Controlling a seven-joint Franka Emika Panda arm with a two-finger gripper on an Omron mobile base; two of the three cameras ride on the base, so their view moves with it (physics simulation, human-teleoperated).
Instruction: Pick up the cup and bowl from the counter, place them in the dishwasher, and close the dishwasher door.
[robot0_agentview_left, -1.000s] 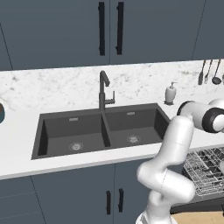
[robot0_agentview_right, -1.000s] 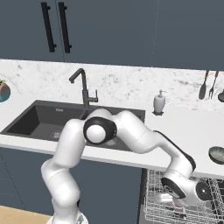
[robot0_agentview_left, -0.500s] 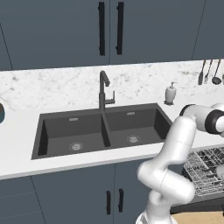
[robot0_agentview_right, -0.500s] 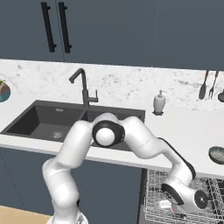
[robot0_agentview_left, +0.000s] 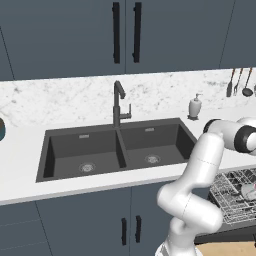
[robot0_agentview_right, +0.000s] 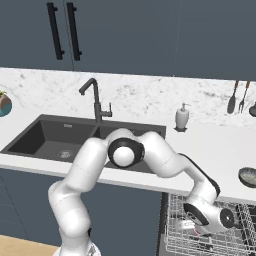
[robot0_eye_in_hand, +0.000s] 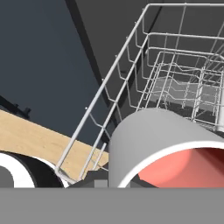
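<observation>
Holding cup (robot0_eye_in_hand: 162, 148) in shut jaws, low inside rack (robot0_eye_in_hand: 131, 57), bowl (robot0_agentview_right: 248, 176) on counter (robot0_agentview_right: 210, 145) near edge.

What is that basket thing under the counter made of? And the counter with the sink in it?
The dishwasher rack looks like thin silver-grey metal wire, an open grid you can see through. The counter looks like polished white marble or stone, from its smooth plain surface, though it could be imitation.

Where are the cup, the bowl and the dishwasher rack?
cup (robot0_eye_in_hand: 153, 140), hand view, grey outer wall.
bowl (robot0_agentview_right: 248, 176), right base view, on its dark inside.
dishwasher rack (robot0_eye_in_hand: 131, 48), hand view, top rim wire.
</observation>
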